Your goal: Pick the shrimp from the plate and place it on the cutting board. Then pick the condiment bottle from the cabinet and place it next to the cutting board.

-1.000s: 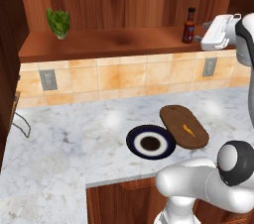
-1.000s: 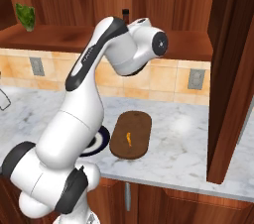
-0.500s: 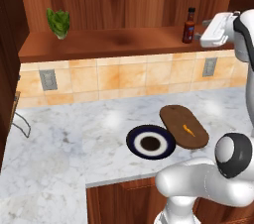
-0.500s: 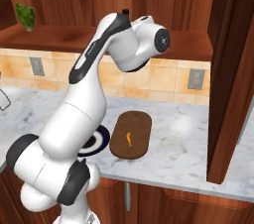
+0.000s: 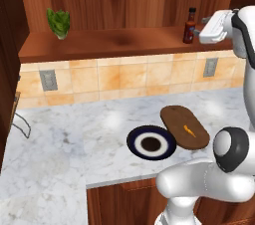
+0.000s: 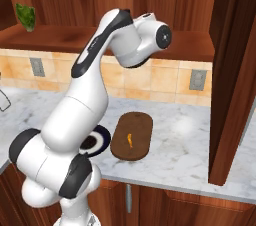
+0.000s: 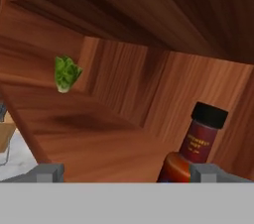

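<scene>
Jaws spread at the condiment bottle [image 7: 197, 149] on the cabinet [image 5: 114, 45] shelf.
We see the shrimp [image 5: 189, 130] lying on the cutting board [image 5: 175, 119].

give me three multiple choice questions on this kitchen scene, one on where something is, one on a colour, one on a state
1. Where is the shrimp?
A. on the plate
B. on the cutting board
C. on the cabinet shelf

2. What colour is the bottle's cap?
A. black
B. white
C. green

3. How is the gripper?
A. shut on the bottle
B. shut on the shrimp
C. open, holding nothing

Answers:
1. B, the orange shrimp lies on the oval cutting board, and the plate beside it holds none.
2. A, the bottle on the cabinet shelf has a black cap above its red body.
3. C, in the hand view the gripper has its tips wide apart, with the bottle standing free on the shelf just ahead of one tip.
</scene>
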You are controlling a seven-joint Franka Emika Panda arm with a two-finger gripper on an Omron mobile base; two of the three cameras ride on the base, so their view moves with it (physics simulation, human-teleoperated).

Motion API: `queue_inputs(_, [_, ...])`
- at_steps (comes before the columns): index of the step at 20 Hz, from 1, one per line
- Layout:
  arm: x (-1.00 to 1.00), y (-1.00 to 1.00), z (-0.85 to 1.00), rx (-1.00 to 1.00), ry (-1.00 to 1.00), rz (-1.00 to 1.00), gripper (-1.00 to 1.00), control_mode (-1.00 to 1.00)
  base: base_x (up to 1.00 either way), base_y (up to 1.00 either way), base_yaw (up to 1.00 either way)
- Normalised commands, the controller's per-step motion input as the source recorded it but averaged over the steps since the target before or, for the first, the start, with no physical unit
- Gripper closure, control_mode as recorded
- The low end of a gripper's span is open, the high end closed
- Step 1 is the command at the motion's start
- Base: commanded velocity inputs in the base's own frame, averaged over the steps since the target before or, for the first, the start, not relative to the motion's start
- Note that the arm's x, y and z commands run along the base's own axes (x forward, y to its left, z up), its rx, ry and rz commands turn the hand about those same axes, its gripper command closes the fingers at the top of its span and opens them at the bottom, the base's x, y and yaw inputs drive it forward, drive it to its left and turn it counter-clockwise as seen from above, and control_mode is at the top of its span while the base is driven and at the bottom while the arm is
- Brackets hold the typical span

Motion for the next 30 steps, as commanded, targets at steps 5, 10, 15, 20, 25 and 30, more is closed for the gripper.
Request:
queue_inputs(5, [0.13,-0.07,0.07,0.02,0.0,0.0,-1.0,-1.0,0.0,0.0,0.0])
queue_inputs(10, [0.11,-0.07,0.06,0.02,0.0,0.0,-1.0,-1.0,0.0,0.0,0.0])
queue_inputs(15, [0.1,-0.03,0.03,0.02,0.0,0.0,-1.0,-1.0,0.0,0.0,0.0])
queue_inputs(20, [0.04,0.0,0.01,0.02,0.03,0.0,-1.0,-1.0,0.0,0.0,0.0])
queue_inputs(25, [0.05,0.0,0.0,0.02,0.03,0.0,-1.0,-1.0,0.0,0.0,0.0])
queue_inputs(30, [0.07,0.0,0.02,0.03,0.02,0.0,-1.0,-1.0,0.0,0.0,0.0])
